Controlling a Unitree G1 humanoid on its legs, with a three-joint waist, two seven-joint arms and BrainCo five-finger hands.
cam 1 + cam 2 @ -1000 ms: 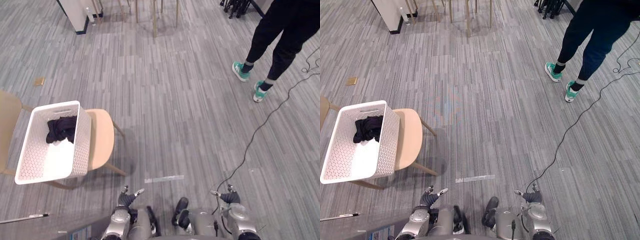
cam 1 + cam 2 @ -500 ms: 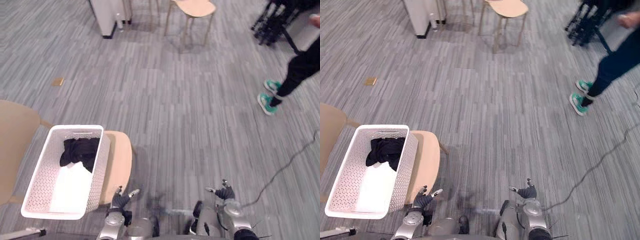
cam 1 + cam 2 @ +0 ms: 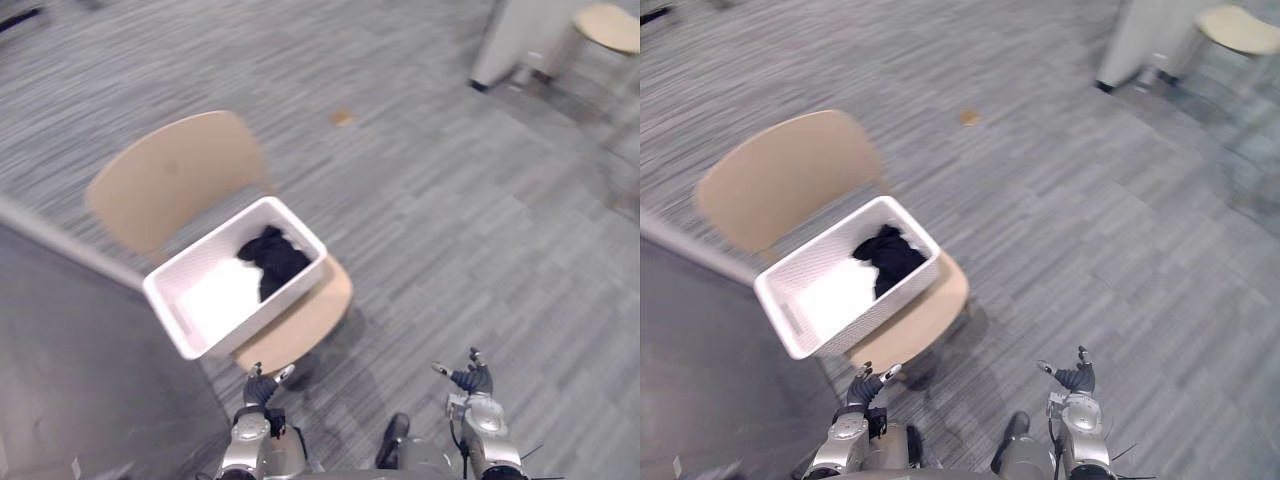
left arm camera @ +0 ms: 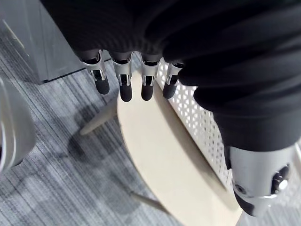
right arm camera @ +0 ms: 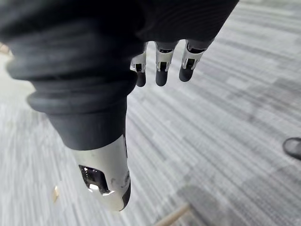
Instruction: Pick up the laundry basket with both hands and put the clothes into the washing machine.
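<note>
Left eye view, basket beyond left hand

The laundry basket is white, rectangular and perforated along its walls. It sits upright on the seat of a pale wooden chair, set at a slant across it, one long side just in front of the backrest. Inside lie the clothes: a crumpled dark garment at one end, the basket's bare white bottom showing beside it.
</note>
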